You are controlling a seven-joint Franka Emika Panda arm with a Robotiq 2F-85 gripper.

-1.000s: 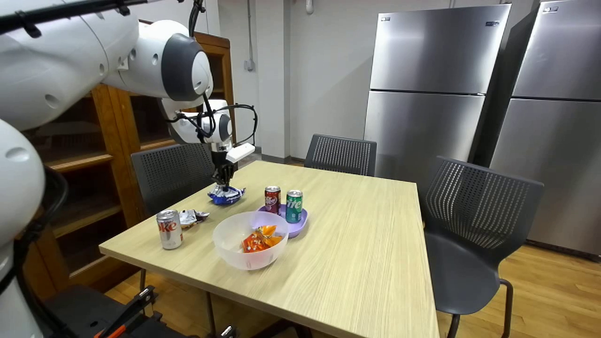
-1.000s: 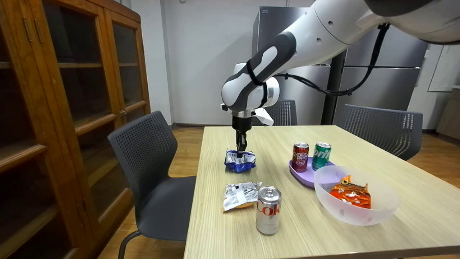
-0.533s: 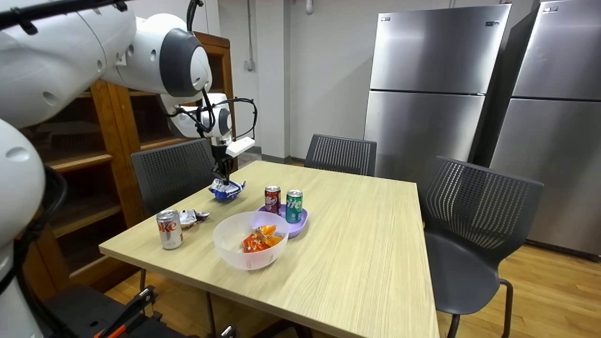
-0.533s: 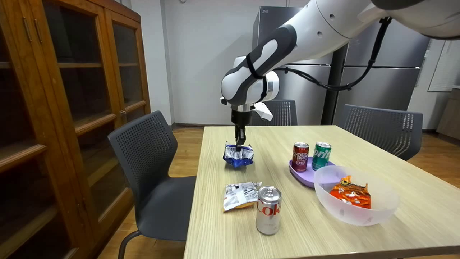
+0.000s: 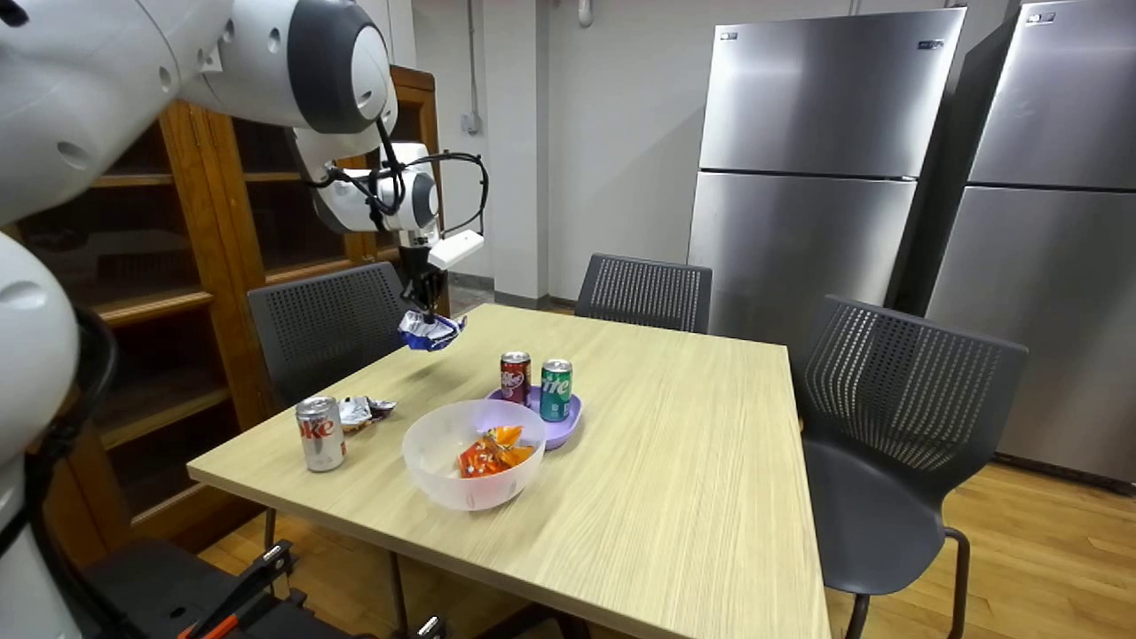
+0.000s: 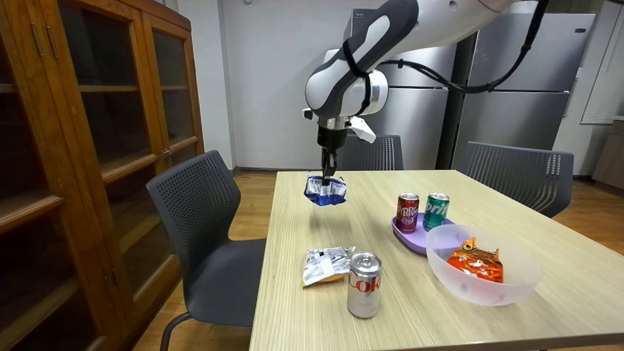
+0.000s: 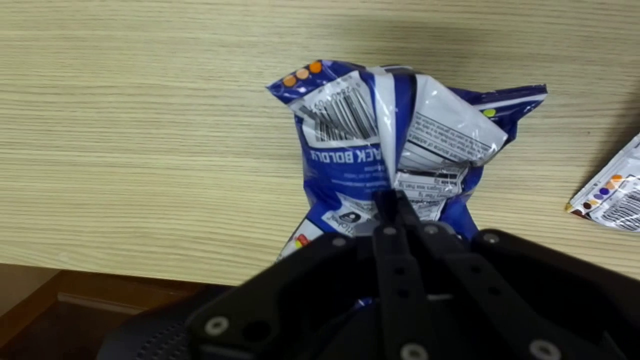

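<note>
The white, grey-banded arm (image 6: pixel 441 27) carries black cables (image 6: pixel 480 89).

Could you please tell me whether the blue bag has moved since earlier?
Yes, upward: in both exterior views, the blue bag has risen clear of the table.

blue snack bag (image 7: pixel 345 170) partly hidden behind the pincer (image 7: pixel 392 197), silver packet (image 7: pixel 616 192) cut off by the wrist view's right edge, purple tray (image 5: pixel 558 433) partly behind the frosted bowl (image 5: pixel 470 495)
</note>
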